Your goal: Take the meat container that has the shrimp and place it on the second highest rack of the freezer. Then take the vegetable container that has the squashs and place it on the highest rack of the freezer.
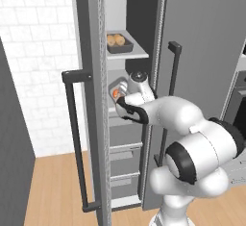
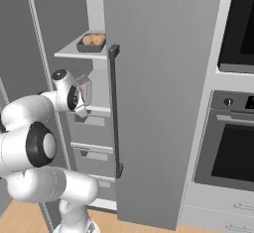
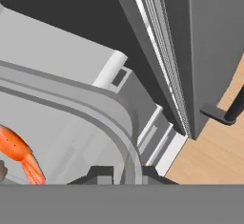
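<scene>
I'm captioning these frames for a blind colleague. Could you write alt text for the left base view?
A white robot arm reaches into an open grey freezer, its end effector shut on the meat container holding an orange shrimp just above a lower shelf. On the shelf above sits the vegetable container with tan squashes.

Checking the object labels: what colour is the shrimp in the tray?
Orange-red; the shrimp shows best in the hand view, inside the light-grey meat container.

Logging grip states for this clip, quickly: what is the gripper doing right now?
Gripper: shut on the rim of the meat container, with the shrimp inside, at the open freezer.
</scene>
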